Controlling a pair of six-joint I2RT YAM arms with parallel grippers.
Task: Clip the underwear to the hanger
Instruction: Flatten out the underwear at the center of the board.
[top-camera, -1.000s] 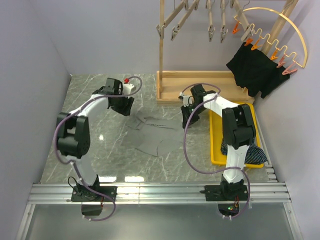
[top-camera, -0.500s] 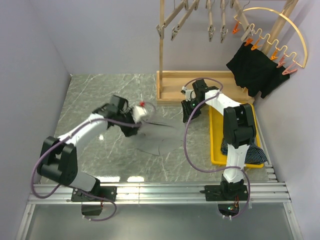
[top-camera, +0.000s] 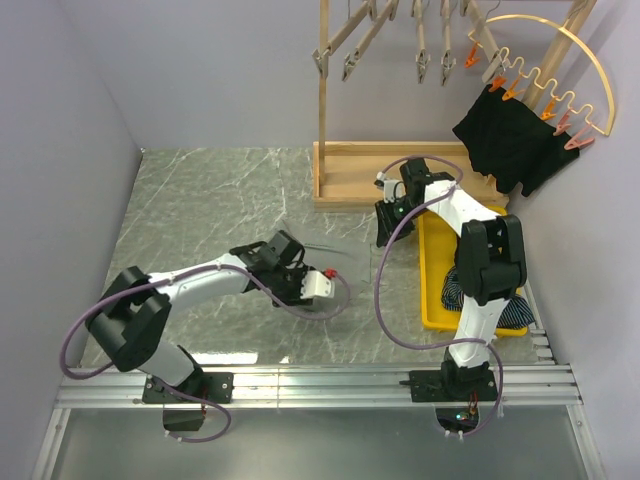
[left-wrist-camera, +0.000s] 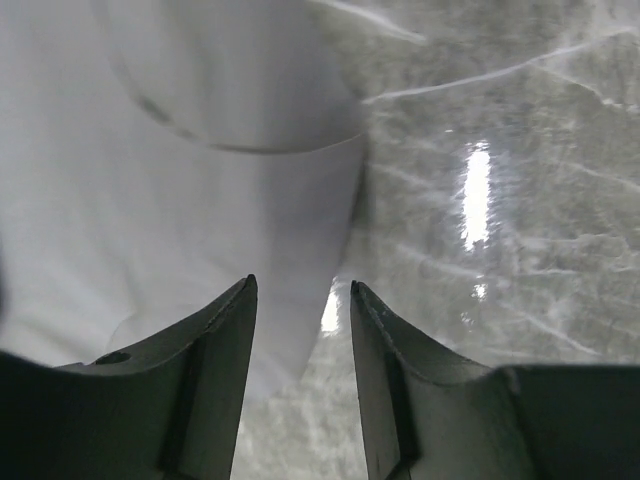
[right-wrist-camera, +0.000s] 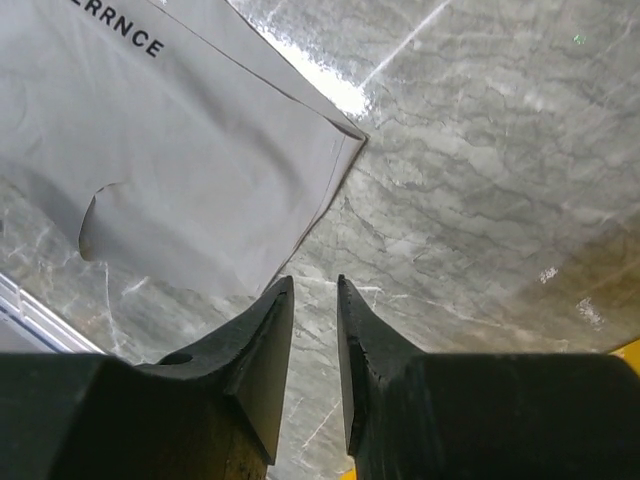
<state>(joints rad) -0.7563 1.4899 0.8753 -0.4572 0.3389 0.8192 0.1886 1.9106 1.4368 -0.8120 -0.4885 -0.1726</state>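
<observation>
Our left tool (left-wrist-camera: 300, 290) hovers open and empty over the near edge of the grey underwear (left-wrist-camera: 150, 180), which lies flat on the desk (top-camera: 190, 200). Just off its far-right corner, our right tool (right-wrist-camera: 315, 285) is narrowly parted, probably for a two-sided lift. Well beyond hangs the clip hanger (top-camera: 535, 75).

Bright, even light from overhead, glare streaking the marble table (left-wrist-camera: 478, 180) below me, the underwear (left-wrist-camera: 150, 200) close up soft and blurred.
</observation>
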